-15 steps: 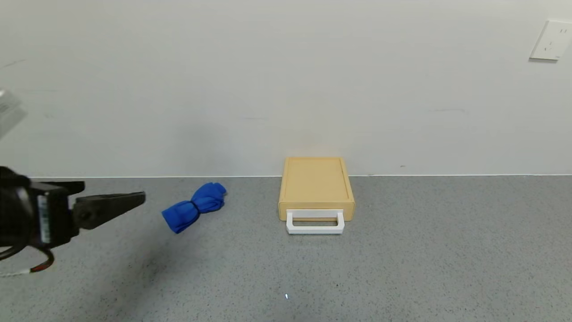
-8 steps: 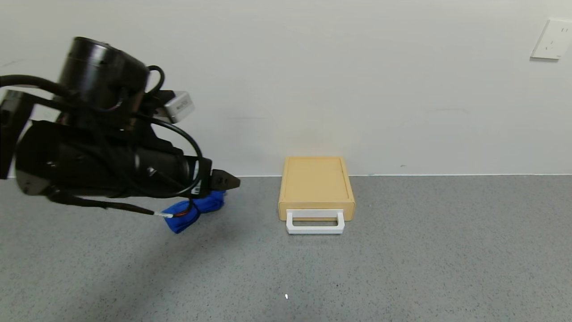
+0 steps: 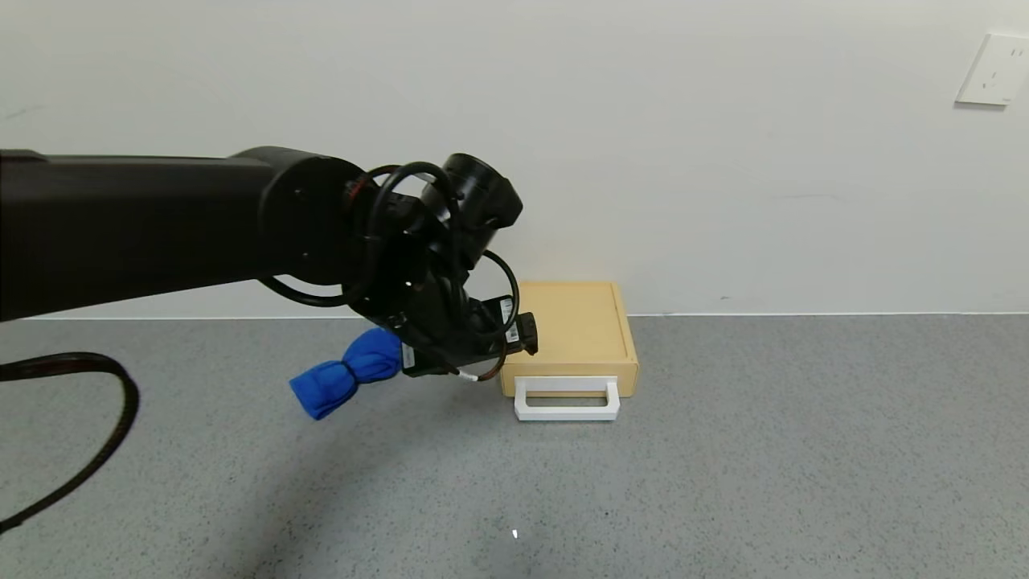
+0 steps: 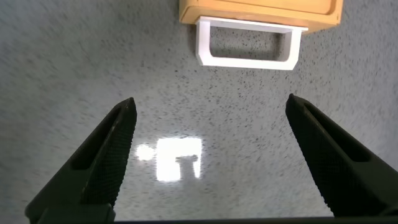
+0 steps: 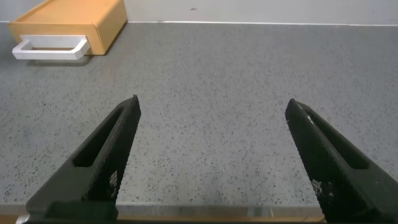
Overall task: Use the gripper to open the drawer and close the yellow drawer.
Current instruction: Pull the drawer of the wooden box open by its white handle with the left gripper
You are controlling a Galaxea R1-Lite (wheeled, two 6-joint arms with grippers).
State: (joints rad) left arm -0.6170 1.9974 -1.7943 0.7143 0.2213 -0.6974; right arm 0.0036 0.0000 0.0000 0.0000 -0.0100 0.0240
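The pale-yellow drawer sits pushed into its flat yellow case (image 3: 569, 330) against the wall, with its white loop handle (image 3: 567, 400) facing me. My left gripper (image 3: 492, 354) hovers just left of the case's front corner, above the table and apart from the handle. In the left wrist view the left gripper (image 4: 211, 102) is open and empty, with the handle (image 4: 247, 43) and the case (image 4: 261, 9) beyond the fingertips. My right gripper (image 5: 212, 101) is open and empty, well above the table, far from the drawer's handle (image 5: 50, 48); it is out of the head view.
A blue cloth bundle (image 3: 342, 378) lies on the grey table (image 3: 723, 466) left of the case, partly behind my left wrist. A black cable (image 3: 120, 410) loops at the left edge. A white wall outlet (image 3: 993, 68) is up on the right.
My left arm has swung in from the far left, passing over the blue cloth, and its tip now sits beside the yellow case. The drawer and the cloth have not moved.
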